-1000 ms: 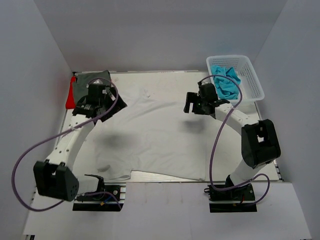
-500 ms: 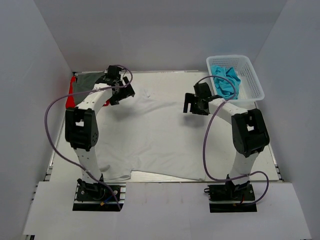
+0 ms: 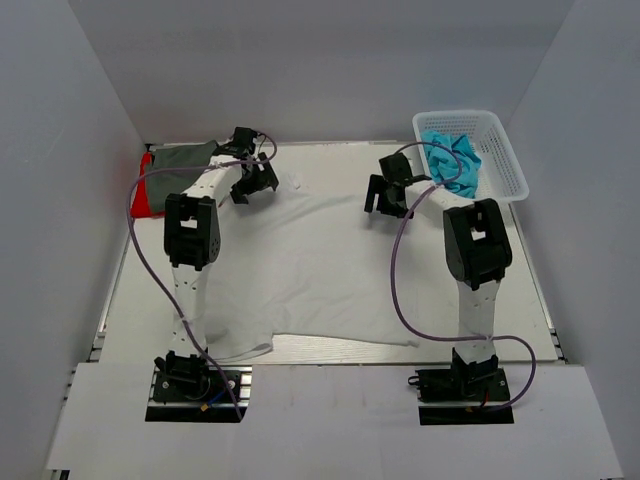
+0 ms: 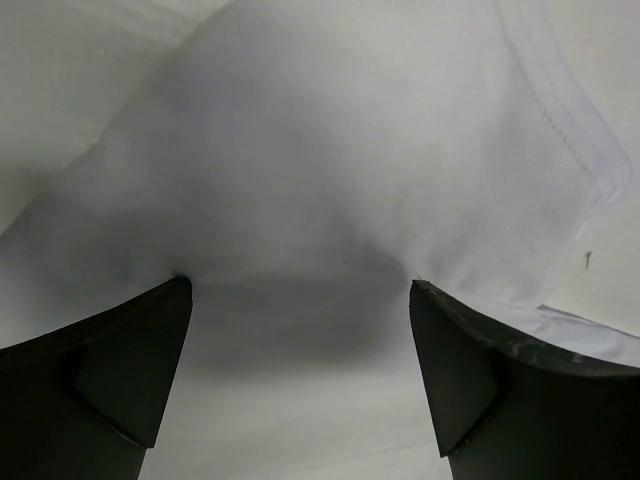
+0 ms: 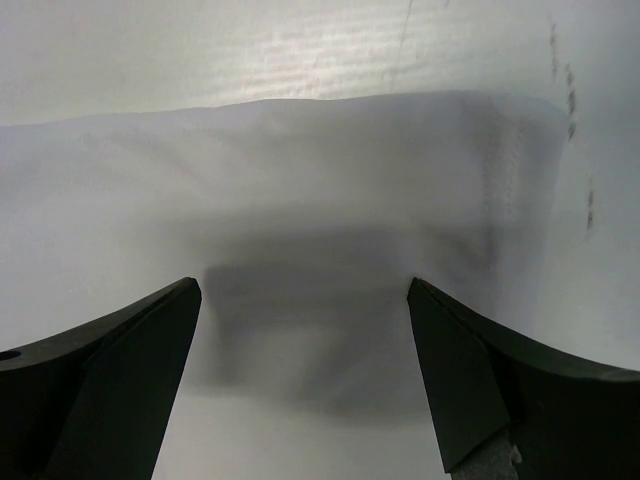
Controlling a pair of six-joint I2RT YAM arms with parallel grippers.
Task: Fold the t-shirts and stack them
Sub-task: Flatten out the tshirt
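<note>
Two grippers are held wide open and empty over the white t-shirt (image 3: 310,260) (spread flat on the table (image 3: 535,295)): the left gripper (image 3: 252,188) near its far-left edge, the right gripper (image 3: 383,205) near its far-right. A dark grey t-shirt (image 3: 185,160) is laid on a red t-shirt (image 3: 145,198) at far left; turquoise t-shirts (image 3: 452,165) are heaped in the basket (image 3: 503,152).

Two hands (image 3: 254,188) (image 3: 383,204), one basket (image 3: 506,150), three tabletop t-shirts (image 3: 300,260) (image 3: 182,160) (image 3: 146,197)
</note>
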